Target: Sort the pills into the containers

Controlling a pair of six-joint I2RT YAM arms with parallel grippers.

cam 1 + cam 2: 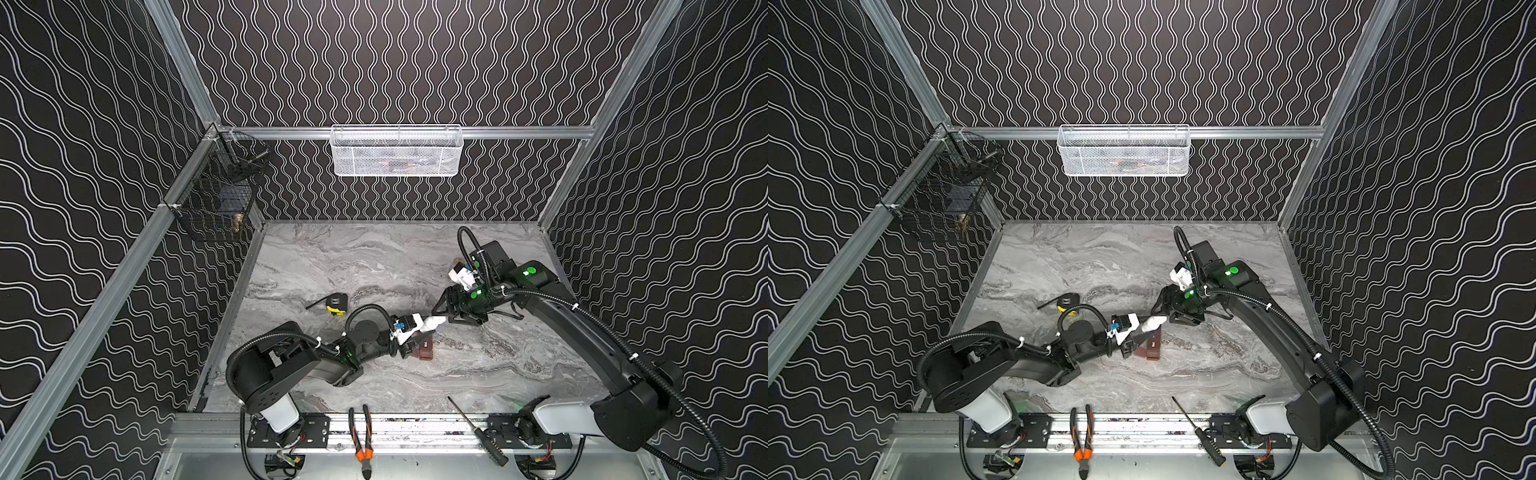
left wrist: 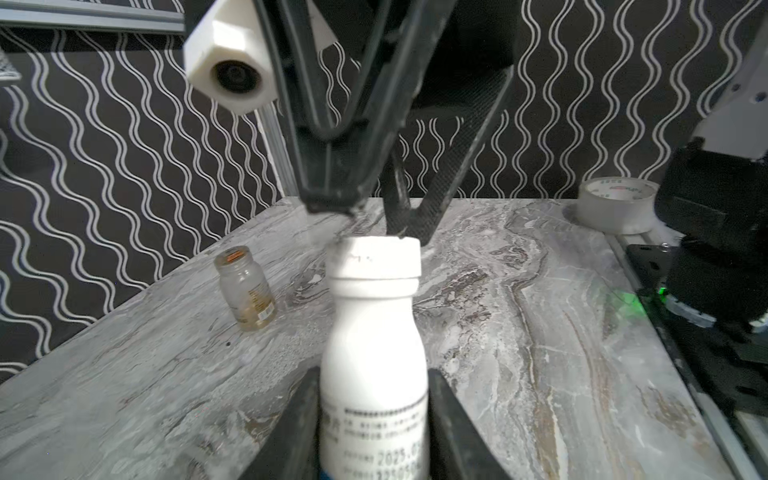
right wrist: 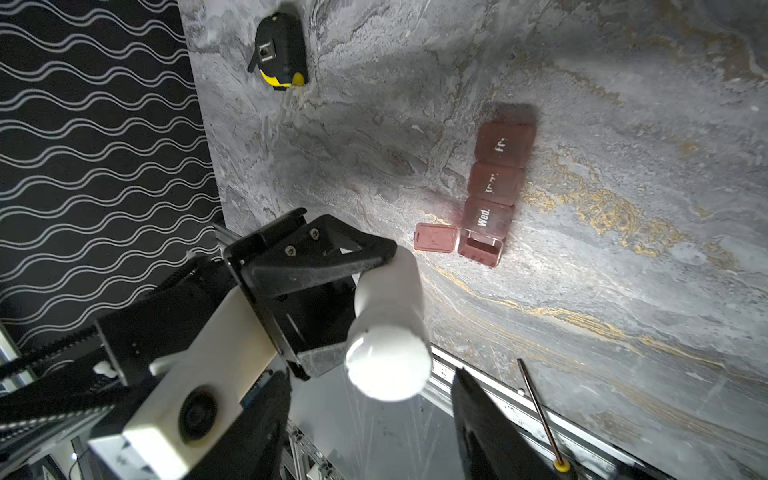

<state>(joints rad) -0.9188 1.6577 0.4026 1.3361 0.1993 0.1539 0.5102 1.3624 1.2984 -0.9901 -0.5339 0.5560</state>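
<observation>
on table (image 3: pixel 623 332), containers (image 3: pixel 494 183) lie front-to-back, open end frontward

A tape measure (image 1: pixel 337 303) is lying near the left pincer (image 1: pixel 426 329). Pliers (image 1: pixel 362 453) and a screwdriver (image 1: pixel 478 431) are resting farther from it.

Near the middle of the surface (image 1: pixel 374 257), toward the front: pill organizer (image 1: pixel 426 354), end lid swung out to one side. Just behind the organizer, off the surface: pill bottle (image 1: pixel 433 322), sideways between the fingers of the left gripper (image 2: pixel 374 374), cap at the fingertips of the right gripper (image 3: pixel 370 372). Left of and behind the organizer: tape measure (image 1: pixel 336 303). Beyond the bottle, upright on the surface: glass jar (image 2: pixel 245 291). Across the front rail (image 1: pixel 415 428): pliers (image 1: pixel 360 436) to the left, screwdriver (image 1: pixel 478 432) to the right. Hung on the back rail (image 1: pixel 291 132): mesh basket (image 1: pixel 395 151); on the left rail (image 1: pixel 124 266): wire basket (image 1: pixel 216 195).
</observation>
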